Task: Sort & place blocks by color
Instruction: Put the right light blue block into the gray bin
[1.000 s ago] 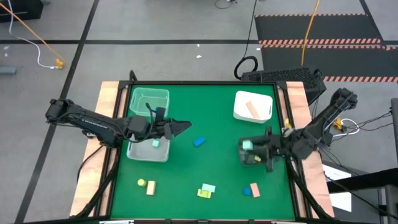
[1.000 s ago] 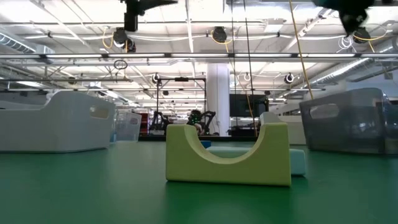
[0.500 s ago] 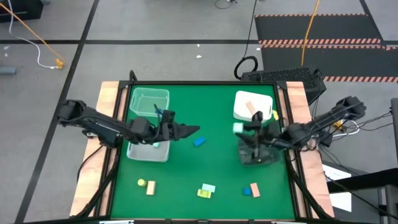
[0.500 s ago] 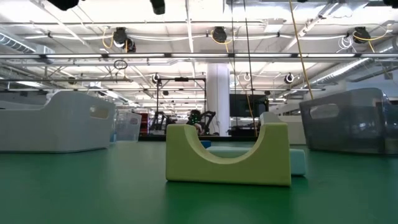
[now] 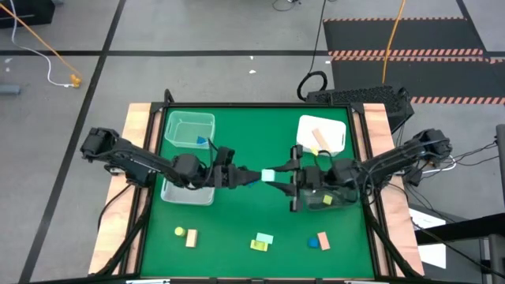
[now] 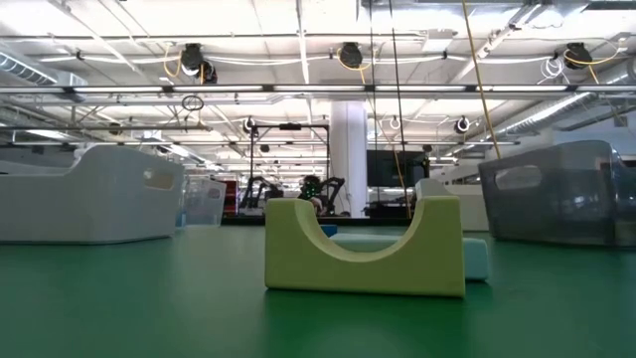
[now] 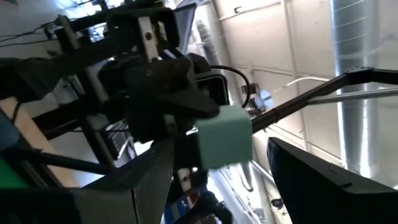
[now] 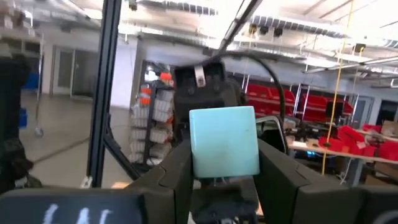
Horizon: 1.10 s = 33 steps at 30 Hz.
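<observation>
Item, mint-teal cube (image 5: 268, 175): I see it pinched in my right gripper (image 5: 275, 175) above mid-table, with my left gripper (image 5: 254, 176) spread wide just beside it; risk, if the right lets go before the left closes, it drops.

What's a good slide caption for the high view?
Mid-table handoff: right gripper holds a mint-teal block toward the open left gripper.
</observation>
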### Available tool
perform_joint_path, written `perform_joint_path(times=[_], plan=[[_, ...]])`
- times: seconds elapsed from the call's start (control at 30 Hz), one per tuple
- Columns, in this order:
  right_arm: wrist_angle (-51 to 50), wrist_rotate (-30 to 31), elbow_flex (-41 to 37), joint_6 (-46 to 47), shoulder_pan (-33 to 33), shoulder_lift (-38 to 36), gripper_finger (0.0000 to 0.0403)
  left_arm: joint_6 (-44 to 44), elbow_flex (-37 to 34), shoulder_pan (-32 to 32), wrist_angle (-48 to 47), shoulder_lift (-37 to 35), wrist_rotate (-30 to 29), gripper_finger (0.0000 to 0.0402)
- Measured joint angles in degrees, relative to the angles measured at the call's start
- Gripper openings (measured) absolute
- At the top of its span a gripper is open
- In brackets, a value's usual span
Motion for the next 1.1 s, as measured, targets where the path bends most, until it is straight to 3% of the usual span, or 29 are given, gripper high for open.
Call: perform_joint_path(times=[0.43, 0.53, 0.7, 0.9, 1.1], plan=[[-5.3, -0.1, 3.5, -0.1, -0.5, 4.0, 0.0123, -1.0, 1.0, -1.0, -1.5, 0.3, -0.3, 0.025], [-5.9, -0.1, 3.5, -0.6, -0.5, 4.0, 0.0123, -1.6, 1.0, -1.0, -2.9, 0.3, -0.6, 0.022], [-5.5, -0.4, 3.5, -1.0, -0.5, 4.0, 0.0123, -1.2, 1.0, -1.0, -3.2, 0.3, -0.8, 0.0133], [-5.9, -0.3, 3.5, 0.2, -0.5, 3.9, 0.0129, 0.0, 1.0, -1.0, -3.2, 0.3, -0.7, 0.0134], [-11.8, 0.2, 3.3, 6.2, -0.5, 1.5, 0.0185, 2.0, 1.2, -0.9, -2.4, 0.1, -0.6, 0.0134]])
